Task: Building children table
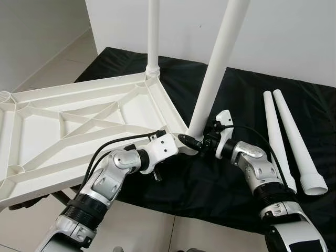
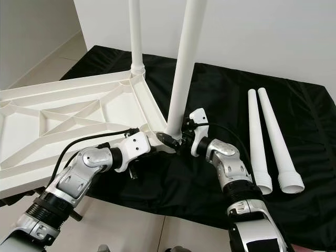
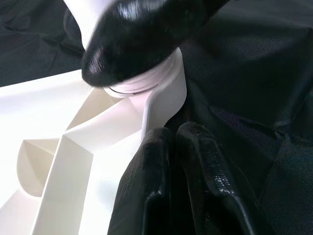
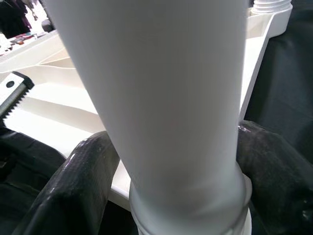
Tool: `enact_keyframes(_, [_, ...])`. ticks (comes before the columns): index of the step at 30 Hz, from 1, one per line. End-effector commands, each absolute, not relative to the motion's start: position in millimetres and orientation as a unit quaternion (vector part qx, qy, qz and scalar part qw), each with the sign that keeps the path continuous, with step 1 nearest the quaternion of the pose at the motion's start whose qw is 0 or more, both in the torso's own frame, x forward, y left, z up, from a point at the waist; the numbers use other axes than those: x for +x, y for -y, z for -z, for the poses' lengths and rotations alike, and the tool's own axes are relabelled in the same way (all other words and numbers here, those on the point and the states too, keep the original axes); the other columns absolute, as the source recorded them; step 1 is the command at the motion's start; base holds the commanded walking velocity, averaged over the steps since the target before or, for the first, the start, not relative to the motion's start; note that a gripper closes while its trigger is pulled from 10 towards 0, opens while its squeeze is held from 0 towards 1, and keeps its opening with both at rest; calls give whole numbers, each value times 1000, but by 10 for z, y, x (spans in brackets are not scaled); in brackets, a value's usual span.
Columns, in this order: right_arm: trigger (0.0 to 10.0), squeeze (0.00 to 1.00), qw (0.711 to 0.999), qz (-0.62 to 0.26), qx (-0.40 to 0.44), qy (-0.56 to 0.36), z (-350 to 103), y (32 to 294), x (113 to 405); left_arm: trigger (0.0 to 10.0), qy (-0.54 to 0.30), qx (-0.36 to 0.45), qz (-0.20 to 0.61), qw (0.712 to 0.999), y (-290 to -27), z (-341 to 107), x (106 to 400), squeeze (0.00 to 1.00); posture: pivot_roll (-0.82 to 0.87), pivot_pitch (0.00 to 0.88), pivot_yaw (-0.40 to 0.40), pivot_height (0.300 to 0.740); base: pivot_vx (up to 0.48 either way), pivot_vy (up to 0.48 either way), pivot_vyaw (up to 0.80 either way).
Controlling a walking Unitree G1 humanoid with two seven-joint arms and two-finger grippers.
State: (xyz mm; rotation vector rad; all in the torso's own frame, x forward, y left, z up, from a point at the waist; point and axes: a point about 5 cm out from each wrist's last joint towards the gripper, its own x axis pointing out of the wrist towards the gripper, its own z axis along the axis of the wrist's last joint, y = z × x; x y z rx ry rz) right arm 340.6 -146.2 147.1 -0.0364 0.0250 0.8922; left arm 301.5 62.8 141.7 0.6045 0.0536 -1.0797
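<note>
We keep the upturned tabletop [image 1: 79,121] steady on the black cloth [image 1: 220,173]: the left gripper [image 1: 181,149], fingers pressed together and empty, braces its near corner. The right gripper [image 1: 202,140] clasps the leg [image 1: 218,68] just above its threaded collar. We hold it vertical while turning. 2 spare legs [image 1: 289,142] lie rightmost.

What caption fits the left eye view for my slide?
Right gripper clamps a white leg at the upturned tabletop corner, left gripper bracing beside it.
</note>
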Motion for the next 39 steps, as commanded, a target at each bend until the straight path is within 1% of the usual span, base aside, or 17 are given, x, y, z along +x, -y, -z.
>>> enact_keyframes(1, [10000, 0, 896, -443, -9, -2, -1513, 1482, 3381, 10000, -30, 284, 513, 810, -622, -1396, 2988, 0, -35, 48, -22, 740, 0, 0, 0])
enact_keyframes(13, [10000, 0, 892, -451, -18, 4, -1565, 1502, 3384, 10000, -32, 287, 518, 805, -608, -1381, 2986, 0, -38, 44, -21, 740, 0, 0, 0])
enact_keyframes(25, [10000, 0, 891, -452, -47, 4, -1600, 1572, 3392, 10000, -31, 289, 517, 805, -608, -1384, 2998, 0, -41, 36, -21, 740, 0, 0, 0])
enact_keyframes(29, [10000, 0, 888, -458, -50, 7, -1604, 1572, 3387, 10000, -29, 289, 517, 805, -604, -1390, 3000, 0, -41, 31, -21, 740, 0, 0, 0])
enact_keyframes(33, [10000, 0, 878, -474, -66, 17, -1609, 1541, 3363, 10000, -29, 290, 517, 805, -607, -1398, 3005, 0, -39, 27, -19, 740, 0, 0, 0])
enact_keyframes(39, [10000, 0, 874, -479, -75, 33, -1644, 1523, 3366, 10000, -29, 290, 517, 805, -611, -1401, 2999, 0, -34, 29, -19, 740, 0, 0, 0])
